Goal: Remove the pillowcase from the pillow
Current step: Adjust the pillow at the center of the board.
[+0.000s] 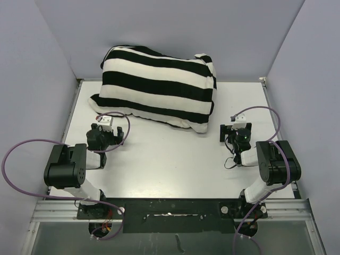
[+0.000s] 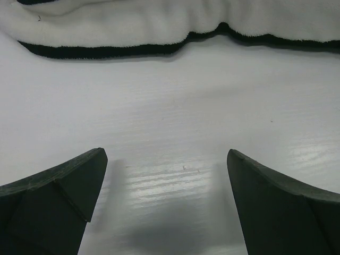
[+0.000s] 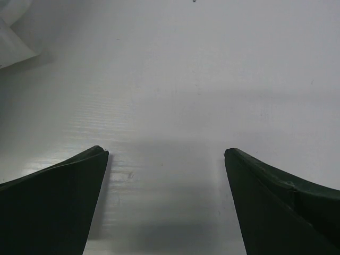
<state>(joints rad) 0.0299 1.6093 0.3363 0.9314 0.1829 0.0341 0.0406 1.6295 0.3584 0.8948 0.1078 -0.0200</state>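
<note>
A white table [image 1: 175, 164] is enclosed on three sides by plain pale walls [image 1: 170, 26], and a metal rail [image 1: 58, 212] is fixed along its near edge. Purple cables [image 1: 21, 146] are looped out from both arms, to the left and to the right.

The striped pillowcase [image 1: 159, 87] is laid across the far middle of the table, plump and full, its broad black and white bands running lengthwise. The pillow is wrapped inside it and cannot be told apart from the white stripes. The cover's near edge is spread flat on the table, just ahead of the left arm and ahead and to the left of the right arm.

The left gripper [image 2: 166, 159] is held low over bare table with its fingers spread wide; nothing is held or touched, and the cover's hem is seen a little beyond the tips. The right gripper [image 3: 166, 156] is likewise spread wide over bare table and is empty, with only a corner of fabric visible at the upper left of its wrist view.
</note>
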